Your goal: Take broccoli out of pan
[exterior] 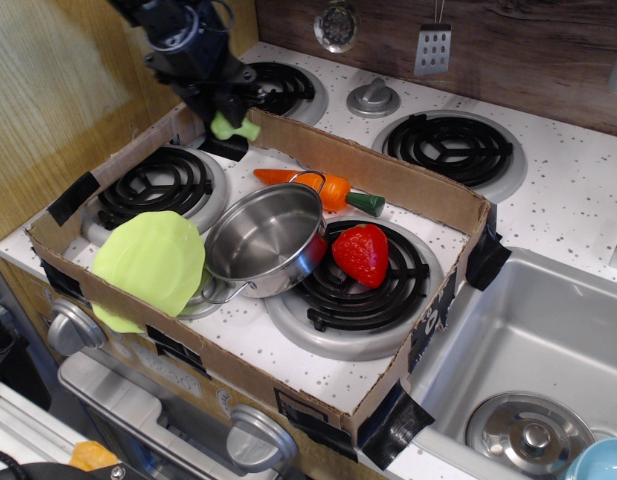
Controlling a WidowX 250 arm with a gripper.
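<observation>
Pale-green disc point(150, 262) first, far left of the boxed-in stove: flat, round, leaf-like, resting at the front-left corner against the cardboard wall point(238, 370), and it plays no part in this job. Up above it, the pincer point(226, 112) hangs at the back-left edge of the box, over the cardboard rim beside the rear burner point(271, 88). Its dark fingers are closed in tight on the broccoli point(234, 127), the small light-green floret showing just below them, lifted clear of everything underneath.

Move right and there's the pan point(267, 238), shiny steel, tilted toward the camera, sitting between the front-left burner and the big centre burner point(360, 275). Look inside: bare metal, nothing in it that I can see. So the main part of the task reads as done; the broccoli is out and well apart from the pan.

Behind the pan lies the carrot point(318, 186), orange with its dark green top pointing right, touching nothing of concern. Just right of the pan sits the strawberry point(361, 253), red, on the centre burner grate, close beside the pan's wall.

What's left, by my reckoning, is only the set-down: pick a spot, lower, let go. Whether that spot will be inside the box or beyond its rim on the table point(578, 190), I can't tell.
</observation>
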